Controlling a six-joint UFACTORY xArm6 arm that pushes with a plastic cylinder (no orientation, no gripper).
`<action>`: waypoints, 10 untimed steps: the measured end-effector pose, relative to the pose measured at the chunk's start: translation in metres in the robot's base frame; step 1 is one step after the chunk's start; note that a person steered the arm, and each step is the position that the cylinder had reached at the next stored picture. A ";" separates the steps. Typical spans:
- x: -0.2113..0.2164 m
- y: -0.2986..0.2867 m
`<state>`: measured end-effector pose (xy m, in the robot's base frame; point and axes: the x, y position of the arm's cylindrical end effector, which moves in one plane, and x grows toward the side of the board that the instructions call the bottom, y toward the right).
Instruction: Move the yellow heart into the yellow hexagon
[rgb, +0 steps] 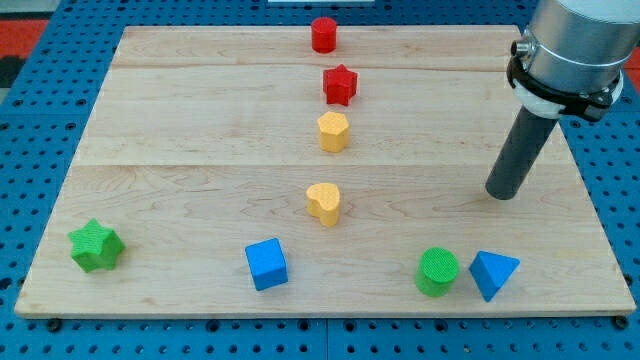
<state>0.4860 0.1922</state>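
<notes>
One camera looks down at a slant from beyond the pale wooden board (200, 100), near its bottom edge. It frames the whole board, fairly close

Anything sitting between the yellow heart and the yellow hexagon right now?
No. In the camera view, only bare wooden board separates the yellow heart block from the yellow hexagon block above it.

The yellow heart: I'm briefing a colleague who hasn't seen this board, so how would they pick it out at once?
On the wooden board, find the column of four blocks running down the middle. The yellow heart block is the lowest, below the yellow hexagon block and apart from it. Unlike the hexagon's flat facets, its top is notched into two lobes.
</notes>
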 end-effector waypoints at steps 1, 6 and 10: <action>0.000 -0.008; -0.004 -0.195; -0.002 -0.262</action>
<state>0.4836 -0.0701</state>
